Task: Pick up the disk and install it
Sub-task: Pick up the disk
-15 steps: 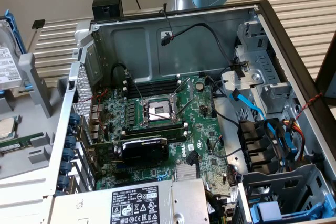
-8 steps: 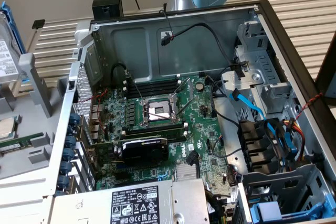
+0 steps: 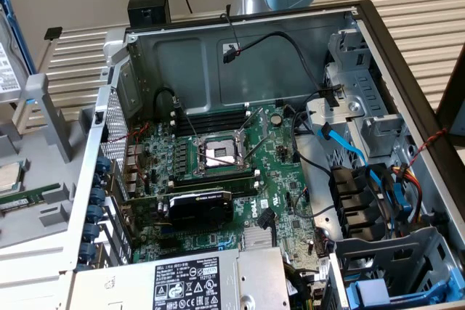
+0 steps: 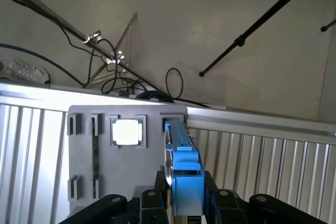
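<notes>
The disk [image 4: 184, 156], stood on edge by the grey holder [image 4: 131, 174] near the chip [image 4: 126, 132], is clasped from both sides by the hand [image 4: 187, 203]; it is judged rigid, weighty and shock-sensitive, best held at its blue frame.

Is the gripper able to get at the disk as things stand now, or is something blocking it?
Yes, apparently: the gripper appears closed on the disk, which stands on edge at the grey holder. The processor chip lies aside, not in the way.
</notes>
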Motion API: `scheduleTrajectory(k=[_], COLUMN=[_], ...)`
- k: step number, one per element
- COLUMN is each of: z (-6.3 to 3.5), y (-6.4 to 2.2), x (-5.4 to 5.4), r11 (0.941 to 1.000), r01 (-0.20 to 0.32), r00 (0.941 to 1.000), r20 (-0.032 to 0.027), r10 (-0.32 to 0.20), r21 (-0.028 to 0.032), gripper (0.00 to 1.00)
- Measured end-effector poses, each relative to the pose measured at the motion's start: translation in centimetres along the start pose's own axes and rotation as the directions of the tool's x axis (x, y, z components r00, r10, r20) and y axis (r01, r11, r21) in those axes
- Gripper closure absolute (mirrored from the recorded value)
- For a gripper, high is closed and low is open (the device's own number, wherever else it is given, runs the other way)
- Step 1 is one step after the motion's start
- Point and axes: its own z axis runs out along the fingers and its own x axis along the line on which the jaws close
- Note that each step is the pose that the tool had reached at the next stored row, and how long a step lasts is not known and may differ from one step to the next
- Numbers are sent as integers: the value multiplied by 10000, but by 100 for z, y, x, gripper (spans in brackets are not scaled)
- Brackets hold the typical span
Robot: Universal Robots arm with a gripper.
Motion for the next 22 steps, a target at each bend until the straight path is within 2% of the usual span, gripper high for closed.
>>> scheduleTrajectory(k=[22], z=[-296], y=[-168], x=[-166], r11=[10000], r01=[2], r00=[10000], r20=[0], r10=[-2], r21=[3], gripper=[64])
